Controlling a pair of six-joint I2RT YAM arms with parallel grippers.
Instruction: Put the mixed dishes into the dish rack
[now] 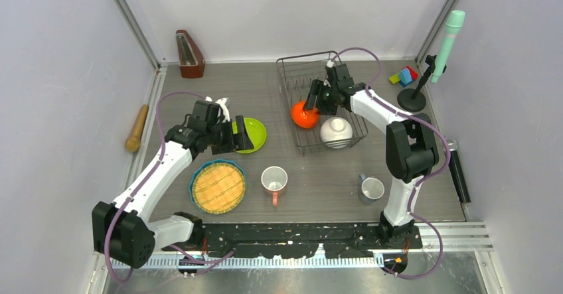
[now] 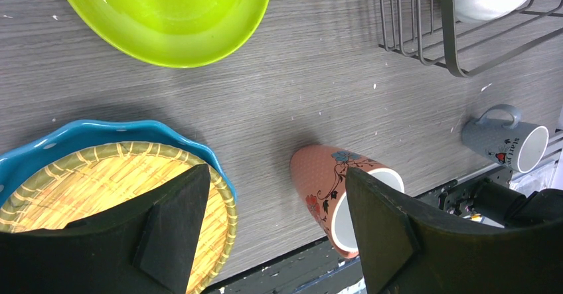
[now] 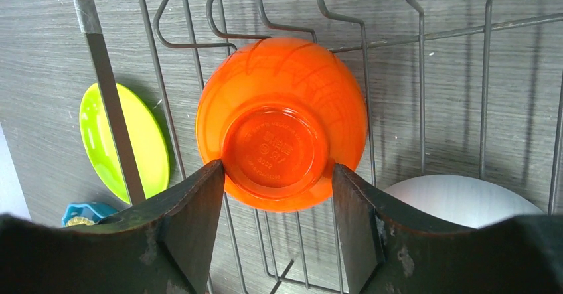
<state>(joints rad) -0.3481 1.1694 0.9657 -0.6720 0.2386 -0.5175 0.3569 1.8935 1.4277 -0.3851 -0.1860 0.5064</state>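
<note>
While the orange bowl point(image 3: 281, 121) sits upside down inside the rack point(image 3: 422, 75) by its edge, beside the white bowl point(image 3: 465, 201), the right pincer point(image 3: 277, 169) hugs its bottom; squeezing or not, I cannot tell. The left pincer point(image 2: 275, 173) hangs open over bare table point(image 2: 299, 95).

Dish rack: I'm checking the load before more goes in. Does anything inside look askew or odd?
Nothing broken or spilled. The orange bowl and white bowl sit upside down on the dish rack floor, not stood between prongs; the right arm's fingers flank the orange bowl's base.
</note>
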